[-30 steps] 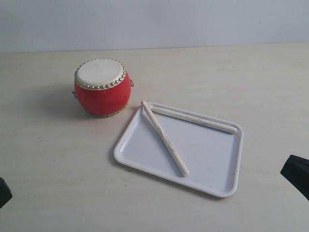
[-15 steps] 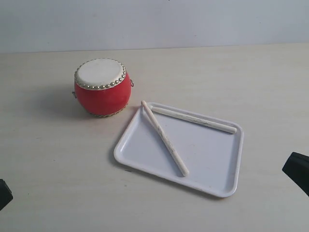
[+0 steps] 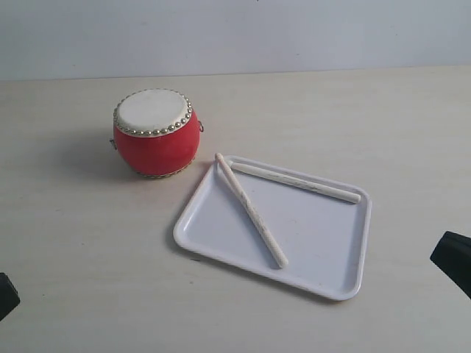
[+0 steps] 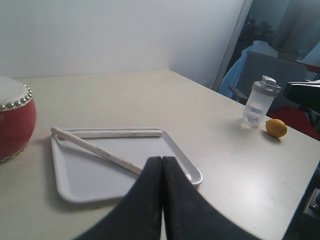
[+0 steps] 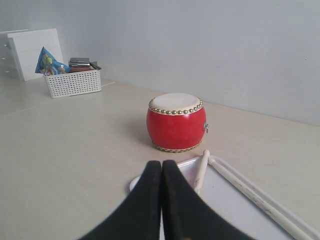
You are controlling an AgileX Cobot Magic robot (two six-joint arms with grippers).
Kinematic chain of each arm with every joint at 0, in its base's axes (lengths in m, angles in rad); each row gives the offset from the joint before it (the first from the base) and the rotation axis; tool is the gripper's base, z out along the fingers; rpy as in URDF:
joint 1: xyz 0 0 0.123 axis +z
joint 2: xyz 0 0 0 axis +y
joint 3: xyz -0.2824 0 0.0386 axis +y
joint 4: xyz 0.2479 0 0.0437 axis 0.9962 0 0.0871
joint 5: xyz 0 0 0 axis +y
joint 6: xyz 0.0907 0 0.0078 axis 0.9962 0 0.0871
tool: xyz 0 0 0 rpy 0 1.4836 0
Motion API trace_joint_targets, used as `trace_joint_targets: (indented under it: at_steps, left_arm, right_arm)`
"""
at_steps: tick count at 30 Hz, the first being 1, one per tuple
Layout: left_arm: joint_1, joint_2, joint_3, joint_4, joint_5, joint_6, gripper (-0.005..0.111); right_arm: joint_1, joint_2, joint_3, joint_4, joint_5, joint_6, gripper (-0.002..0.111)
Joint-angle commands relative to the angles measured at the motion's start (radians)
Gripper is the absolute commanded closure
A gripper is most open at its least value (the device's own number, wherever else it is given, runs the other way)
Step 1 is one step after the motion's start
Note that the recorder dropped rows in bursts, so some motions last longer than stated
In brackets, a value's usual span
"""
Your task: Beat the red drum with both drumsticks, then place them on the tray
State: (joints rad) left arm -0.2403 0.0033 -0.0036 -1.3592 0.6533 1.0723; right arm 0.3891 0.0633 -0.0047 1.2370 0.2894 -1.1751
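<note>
The red drum with a cream skin stands at the back left of the table; it also shows as the red drum and at the edge as the red drum. The white tray lies to its right. Two whitish drumsticks rest in it: one drumstick runs diagonally with its tip over the rim, the other drumstick lies along the far rim. My left gripper is shut and empty, short of the tray. My right gripper is shut and empty, apart from the tray.
A clear shaker bottle and a lemon stand near one table end. A white basket with packets and a white box sit at the other end. Dark arm parts show at the lower corners, one arm part on the right.
The right arm's dark part at the lower right edge has drawn back slightly toward the frame edge, and the left one has sunk a little. Drum, tray and drumsticks are unmoved.
</note>
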Motion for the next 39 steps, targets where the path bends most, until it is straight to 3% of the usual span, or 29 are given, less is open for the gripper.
trace_joint_targets:
  at_steps: [1, 12, 18, 21, 27, 33, 36, 39]
  left_arm:
    - [0.002, -0.003, 0.004, -0.003, 0.009, 0.004, 0.107]
    - [0.002, -0.003, 0.004, -0.095, -0.021, 0.030, 0.107]
    - [0.002, -0.003, 0.004, -0.376, 0.013, 0.376, 0.107]
    - [0.002, -0.003, 0.004, -0.385, 0.051, 0.463, 0.107]
    - [0.002, -0.003, 0.004, -0.367, 0.004, 0.250, 0.107]
    - [0.002, -0.003, 0.004, -0.350, -0.020, 0.223, 0.107]
    - [0.002, -0.003, 0.004, -0.186, -0.047, 0.064, 0.107]
    - [0.002, -0.003, -0.015, 0.121, -0.123, -0.366, 0.107]
  right_arm:
    - [0.000, -0.005, 0.005, 0.003, -0.001, 0.000, 0.108]
    - [0.000, -0.005, 0.005, 0.006, -0.001, 0.000, 0.108]
    - [0.000, -0.005, 0.005, 0.004, -0.001, 0.000, 0.108]
    - [0.000, -0.005, 0.005, 0.004, -0.001, 0.000, 0.108]
    - [0.000, -0.005, 0.005, 0.004, -0.001, 0.000, 0.108]
    - [0.000, -0.005, 0.005, 0.006, -0.001, 0.000, 0.108]
    - [0.000, -0.005, 0.005, 0.006, -0.001, 0.000, 0.108]
    - [0.000, -0.005, 0.005, 0.006, -0.001, 0.000, 0.108]
